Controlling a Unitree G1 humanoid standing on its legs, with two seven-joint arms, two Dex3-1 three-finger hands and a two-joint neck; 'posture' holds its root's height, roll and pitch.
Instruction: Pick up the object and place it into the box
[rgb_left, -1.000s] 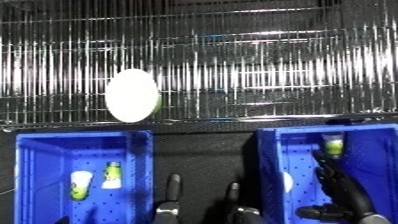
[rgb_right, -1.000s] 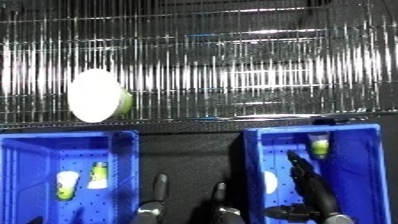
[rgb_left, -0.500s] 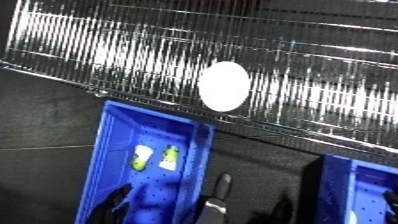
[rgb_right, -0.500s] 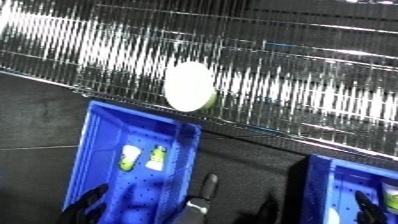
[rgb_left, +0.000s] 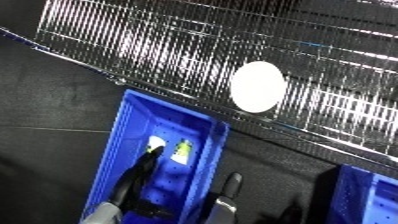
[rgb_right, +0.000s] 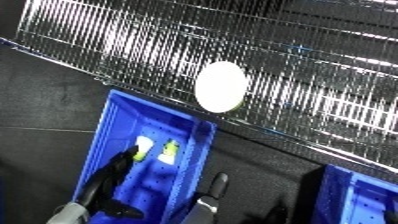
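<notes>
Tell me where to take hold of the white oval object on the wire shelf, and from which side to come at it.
Take the white oval object across its narrow width, thumb on one long edge and fingers on the other. It stands on end on the wire shelf, broad face towards the camera, so come straight in from the front. The left hand, now over the blue bin, looks nearest.

the second blue bin (rgb_right: 360, 192) is cut off by the right and lower edges, its contents out of view. the left hand (rgb_right: 111, 185) runs off the bottom edge and covers part of a white object (rgb_left: 156, 145). the right hand just shows at the right edge. blur smears the wire rack (rgb_left: 178, 55).
</notes>
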